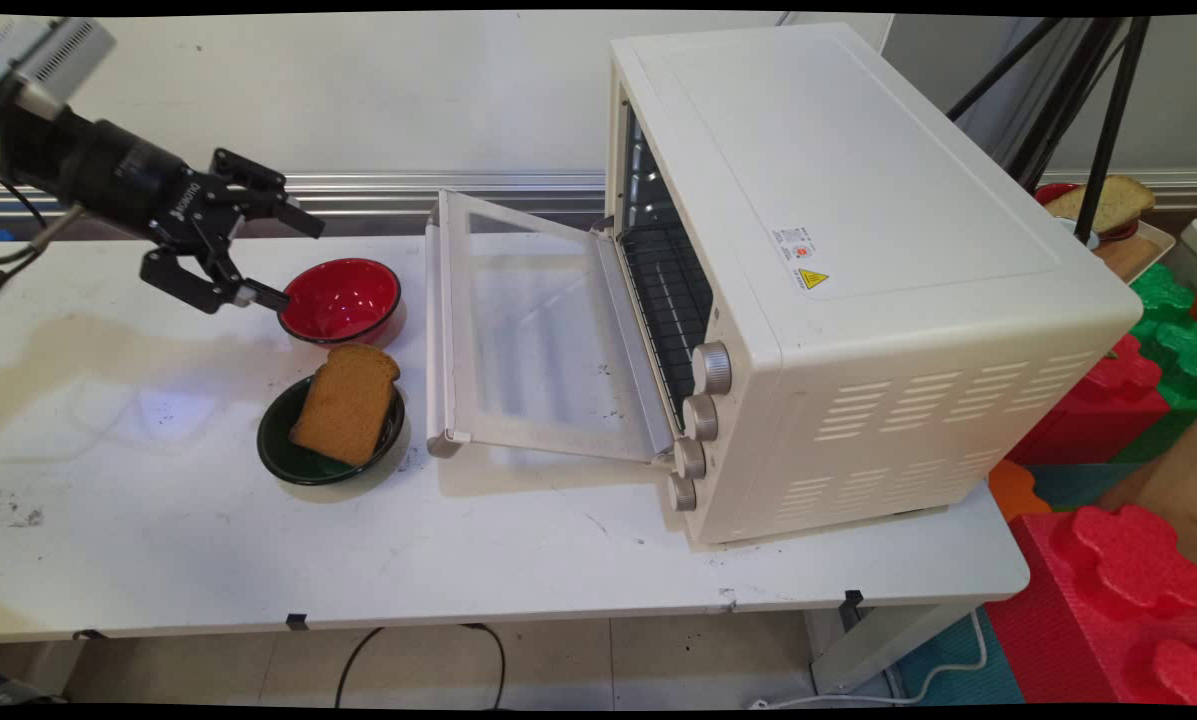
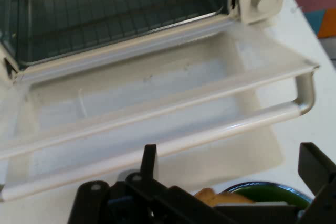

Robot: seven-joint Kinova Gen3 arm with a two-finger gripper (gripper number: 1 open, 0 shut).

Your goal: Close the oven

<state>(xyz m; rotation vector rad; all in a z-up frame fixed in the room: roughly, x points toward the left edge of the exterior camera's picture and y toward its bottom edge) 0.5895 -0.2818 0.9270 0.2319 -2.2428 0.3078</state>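
Observation:
My gripper (image 1: 300, 262) hangs open and empty above the table's left side, just left of an empty red bowl (image 1: 341, 298). In front of that bowl a dark green bowl (image 1: 280, 455) holds a slice of brown toast (image 1: 346, 402). A white toaster oven (image 1: 838, 250) stands to the right with its glass door (image 1: 528, 330) folded down flat. In the hand view my gripper (image 2: 231, 169) points at the open door (image 2: 157, 103) and the wire rack (image 2: 105, 14) inside. The green bowl (image 2: 278, 191) and the toast (image 2: 210, 198) peek out at the bottom between the fingers.
Several knobs (image 1: 703, 415) run down the oven's front right side. Beyond the table's right end lie red foam blocks (image 1: 1108, 590) and green ones (image 1: 1173, 330). Black tripod legs (image 1: 1108, 120) and a tray with bread (image 1: 1108, 200) stand at the back right.

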